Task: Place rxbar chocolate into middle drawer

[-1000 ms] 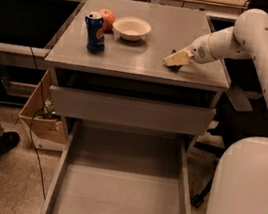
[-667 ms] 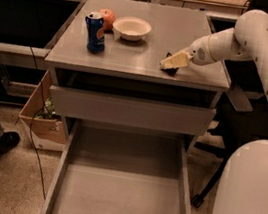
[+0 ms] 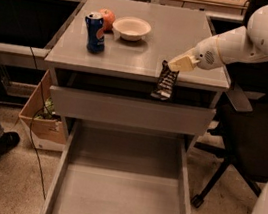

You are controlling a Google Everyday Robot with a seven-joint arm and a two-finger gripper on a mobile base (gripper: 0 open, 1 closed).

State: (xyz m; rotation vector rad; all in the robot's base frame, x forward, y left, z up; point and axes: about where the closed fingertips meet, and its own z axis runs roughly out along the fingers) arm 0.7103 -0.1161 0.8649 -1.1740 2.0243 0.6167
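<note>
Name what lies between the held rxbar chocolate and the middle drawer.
In the camera view, the other drawer's tall front panel. The gripper, at the tabletop front edge, holds the rxbar chocolate above it.

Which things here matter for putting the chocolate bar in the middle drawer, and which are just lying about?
For the job: rxbar chocolate, hanging from the gripper at the front edge of the tabletop; middle drawer, pulled open below.
Lying about: blue soda can, apple and bowl on the tabletop; cardboard box.
</note>
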